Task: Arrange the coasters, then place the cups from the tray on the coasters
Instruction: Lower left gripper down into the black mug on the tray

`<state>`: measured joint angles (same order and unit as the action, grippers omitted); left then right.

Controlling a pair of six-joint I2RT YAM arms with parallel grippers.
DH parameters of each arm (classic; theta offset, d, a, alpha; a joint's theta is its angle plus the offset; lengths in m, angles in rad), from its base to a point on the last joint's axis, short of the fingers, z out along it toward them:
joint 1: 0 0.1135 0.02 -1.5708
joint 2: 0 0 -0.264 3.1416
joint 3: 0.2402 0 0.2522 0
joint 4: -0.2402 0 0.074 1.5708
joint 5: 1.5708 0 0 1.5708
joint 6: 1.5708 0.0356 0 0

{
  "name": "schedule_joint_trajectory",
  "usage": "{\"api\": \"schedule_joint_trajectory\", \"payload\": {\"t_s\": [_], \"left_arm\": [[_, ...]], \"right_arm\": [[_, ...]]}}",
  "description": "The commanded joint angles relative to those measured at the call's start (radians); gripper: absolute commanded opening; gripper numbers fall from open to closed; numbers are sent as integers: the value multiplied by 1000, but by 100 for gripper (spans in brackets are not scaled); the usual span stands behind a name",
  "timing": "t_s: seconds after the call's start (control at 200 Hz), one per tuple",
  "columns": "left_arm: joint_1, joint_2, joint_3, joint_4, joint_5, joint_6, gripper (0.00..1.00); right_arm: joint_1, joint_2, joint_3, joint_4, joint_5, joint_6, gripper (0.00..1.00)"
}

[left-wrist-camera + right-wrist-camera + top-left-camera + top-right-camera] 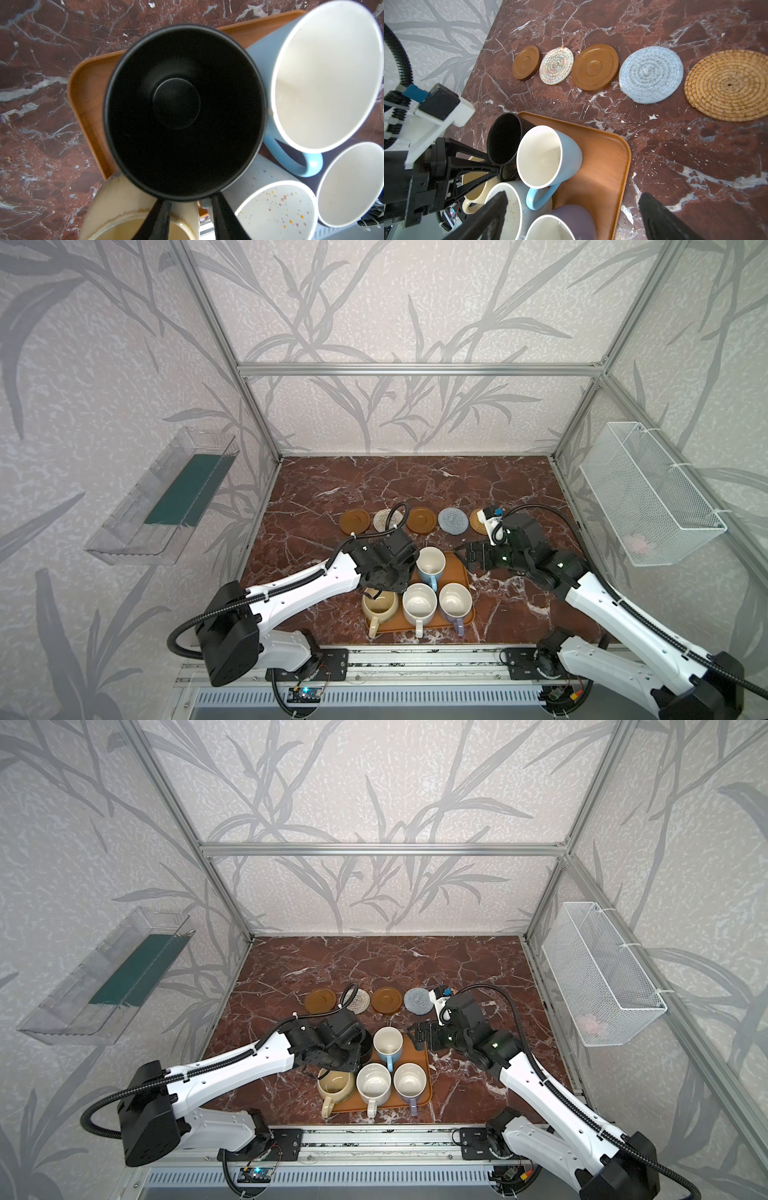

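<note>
Cups, all five, stand crowded on the tray (87, 87), none on a coaster. The left pincer (188, 200) has its two fingers close together at the nearest part of the black cup (182, 112), where its handle sits. Whether they pinch it I cannot tell. The yellow cup (116, 207) lies under those fingers and the speckled cup (274, 209) is just beside them. The blue cup (326, 72) touches the black cup on the side toward the right pincer (573, 194).

That pincer is spread wide and holds nothing. It hovers over the tray's edge, pointing at the blue cup, with the lavender cup (577, 214) below the gap between its fingers.

Five coasters lie in a row on the surface (675, 155), beyond both pincers and apart from the tray. The rattan coaster (729, 85) is nearest the right pincer, followed by the grey-blue coaster (651, 74) and a brown coaster (596, 67). The cream coaster (556, 65) and the second brown coaster (526, 62) sit just beside each other, ahead of the left pincer
</note>
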<state>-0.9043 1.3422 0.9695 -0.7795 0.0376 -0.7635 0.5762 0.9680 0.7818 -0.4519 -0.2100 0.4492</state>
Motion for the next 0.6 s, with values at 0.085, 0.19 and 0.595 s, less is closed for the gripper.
{"api": "schedule_joint_trajectory", "payload": {"t_s": [0.085,0.19,0.595], "left_arm": [[-5,21,17,17,-46,-17,34],[-5,33,19,25,-59,-16,34],[-4,58,16,33,-106,-14,32]], "right_arm": [[5,0,-14,16,11,3,97],[6,-2,-16,16,11,5,97],[6,6,-19,17,14,8,97]]}}
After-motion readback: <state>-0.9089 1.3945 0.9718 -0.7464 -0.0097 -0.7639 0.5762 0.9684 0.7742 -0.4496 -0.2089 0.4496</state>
